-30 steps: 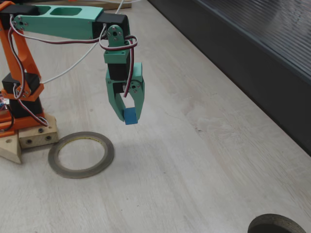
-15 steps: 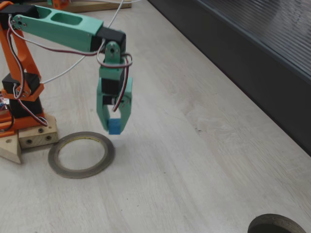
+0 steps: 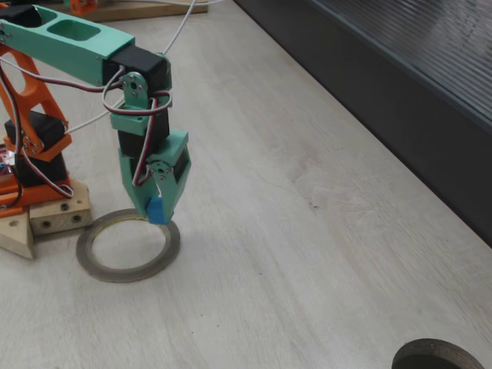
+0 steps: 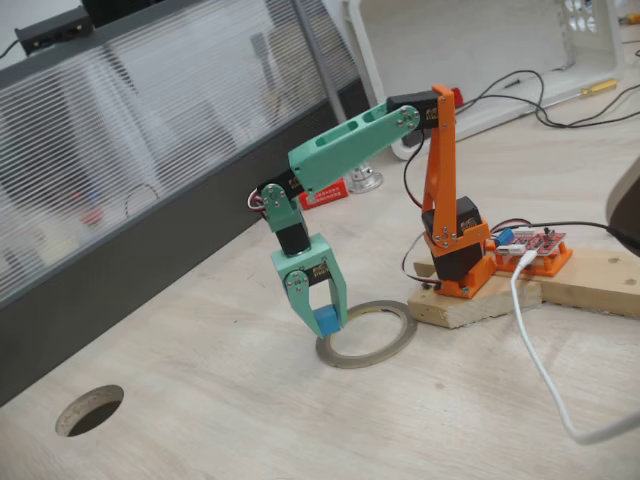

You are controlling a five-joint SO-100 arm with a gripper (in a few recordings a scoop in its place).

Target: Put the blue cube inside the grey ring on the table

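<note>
The blue cube hangs between the green fingers of my gripper, which is shut on it. The gripper points down, just above the rim of the grey ring. That ring lies flat on the pale wood table next to the arm's base. In both fixed views the cube hovers over the ring's edge, not touching the table.
The orange arm base on its wooden block stands right beside the ring. A dark ribbed wall panel bounds the table. A dark round object shows at one edge, a round table hole and a white cable elsewhere.
The gripper has carried the blue cube left and down, from beside the ring to just over its rim. The grip has stayed shut.
</note>
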